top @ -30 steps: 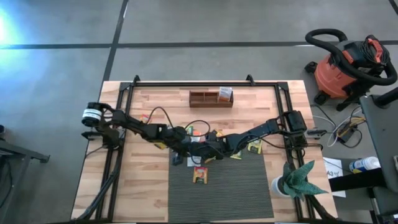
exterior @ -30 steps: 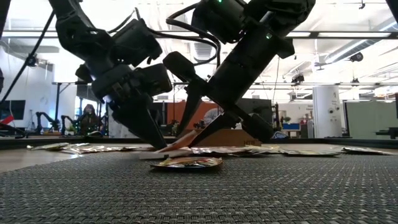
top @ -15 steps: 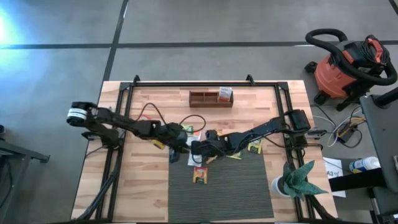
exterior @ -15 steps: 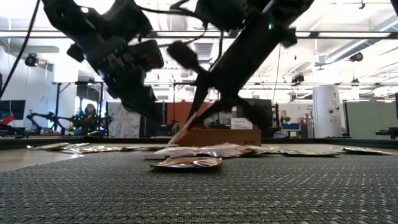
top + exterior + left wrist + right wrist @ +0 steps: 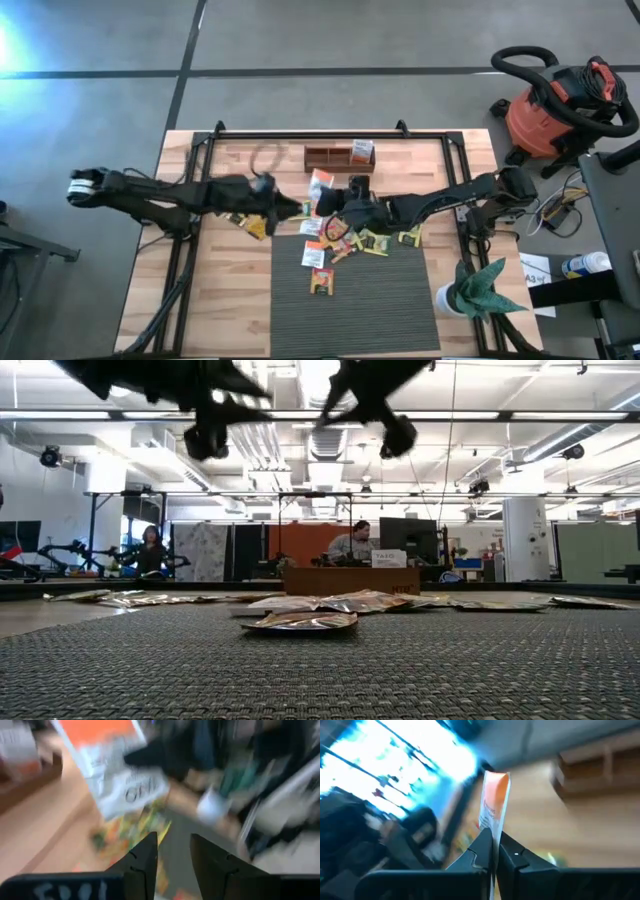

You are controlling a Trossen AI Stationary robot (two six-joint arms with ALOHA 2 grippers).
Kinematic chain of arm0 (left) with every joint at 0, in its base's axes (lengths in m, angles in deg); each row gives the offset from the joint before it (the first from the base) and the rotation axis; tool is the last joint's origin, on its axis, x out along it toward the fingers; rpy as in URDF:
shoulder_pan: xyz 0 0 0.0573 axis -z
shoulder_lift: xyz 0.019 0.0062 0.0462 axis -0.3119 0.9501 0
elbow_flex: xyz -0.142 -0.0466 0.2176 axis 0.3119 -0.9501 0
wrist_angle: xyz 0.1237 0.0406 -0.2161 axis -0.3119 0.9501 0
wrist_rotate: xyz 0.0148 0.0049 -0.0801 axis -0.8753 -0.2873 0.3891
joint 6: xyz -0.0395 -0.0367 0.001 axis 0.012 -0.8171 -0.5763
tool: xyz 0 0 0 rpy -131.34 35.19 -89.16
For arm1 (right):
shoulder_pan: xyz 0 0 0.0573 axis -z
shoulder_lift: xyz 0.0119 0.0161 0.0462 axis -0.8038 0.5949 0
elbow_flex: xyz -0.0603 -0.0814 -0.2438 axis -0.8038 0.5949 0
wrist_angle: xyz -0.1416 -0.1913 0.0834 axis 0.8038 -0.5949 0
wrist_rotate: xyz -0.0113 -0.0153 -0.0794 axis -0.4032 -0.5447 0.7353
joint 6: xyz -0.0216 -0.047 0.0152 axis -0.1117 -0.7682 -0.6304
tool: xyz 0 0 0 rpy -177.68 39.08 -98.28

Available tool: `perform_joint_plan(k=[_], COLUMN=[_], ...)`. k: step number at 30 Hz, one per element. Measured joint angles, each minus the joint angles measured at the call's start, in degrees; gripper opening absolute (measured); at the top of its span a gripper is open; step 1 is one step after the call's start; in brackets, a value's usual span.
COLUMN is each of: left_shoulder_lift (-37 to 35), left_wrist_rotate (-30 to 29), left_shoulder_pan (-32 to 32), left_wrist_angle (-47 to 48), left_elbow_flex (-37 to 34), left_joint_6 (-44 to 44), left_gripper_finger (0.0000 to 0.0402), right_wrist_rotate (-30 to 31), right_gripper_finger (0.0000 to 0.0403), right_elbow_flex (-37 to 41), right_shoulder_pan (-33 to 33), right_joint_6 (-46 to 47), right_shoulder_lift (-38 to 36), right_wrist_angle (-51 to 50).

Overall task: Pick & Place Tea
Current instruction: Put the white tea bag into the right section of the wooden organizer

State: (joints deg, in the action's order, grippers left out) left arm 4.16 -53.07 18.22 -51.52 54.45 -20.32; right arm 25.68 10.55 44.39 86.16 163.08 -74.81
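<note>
Several tea sachets (image 5: 348, 240) lie in a loose pile at the mat's far edge, and one (image 5: 322, 281) lies alone on the mat (image 5: 355, 305). My right gripper (image 5: 330, 203) hangs above the pile, shut on an orange-and-white sachet (image 5: 320, 186). That sachet (image 5: 120, 770) also shows in the left wrist view. My left gripper (image 5: 297, 208) is raised just left of it, facing it and open (image 5: 172, 842), with nothing between its fingers. The brown wooden tray (image 5: 340, 157) stands at the far middle of the table. My right gripper pinches the orange-and-white sachet by one edge (image 5: 493, 831) between its two fingers. The fingers come nearly level from the table's right. The sachet stands out beyond the fingertips, edge-on to the wrist camera, lifted clear of the table.
A black metal frame (image 5: 300, 133) runs around the tabletop. The tray's right compartment holds a few sachets (image 5: 362, 150). A white cup with a green plant (image 5: 470, 290) stands at the near right. A red shop vacuum (image 5: 555, 110) sits on the floor beyond the table's right edge.
Both grippers have risen from the pile and tipped from pointing down to nearly level. My right gripper has shut on the orange-and-white sachet and lifted it clear, moving toward the far edge. My left gripper has moved a little toward the table's far edge.
</note>
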Motion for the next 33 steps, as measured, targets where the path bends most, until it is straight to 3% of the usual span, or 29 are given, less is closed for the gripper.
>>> perform_joint_plan(k=[7, 11, 17, 33], left_shoulder_lift=[-4.88, -4.69, -2.72, 6.13], left_wrist_rotate=[-5.46, -6.80, -10.38, -10.24], left_shoulder_pan=[-1.72, -1.88, -1.90, -1.97], left_wrist_angle=[-20.79, -28.94, -33.85, -37.90], left_elbow_flex=[-4.59, -6.91, -6.24, -0.59], left_joint_6=[-17.16, -25.64, -24.95, -18.53], left_gripper_finger=[0.0110, 0.0110, 0.0110, 0.0110], right_wrist_rotate=[5.49, 5.49, 5.49, 5.23], right_gripper_finger=[0.0009, 0.0009, 0.0009, 0.0009], right_elbow_flex=[-0.08, -0.08, -0.09, -2.11], right_shoulder_pan=[-0.02, 0.00, 0.00, 0.00], right_joint_6=[-19.23, -24.72, -22.39, -20.48], right_shoulder_lift=[-1.11, -1.08, -0.62, 0.95], right_wrist_angle=[26.05, 35.19, 35.90, 34.95])
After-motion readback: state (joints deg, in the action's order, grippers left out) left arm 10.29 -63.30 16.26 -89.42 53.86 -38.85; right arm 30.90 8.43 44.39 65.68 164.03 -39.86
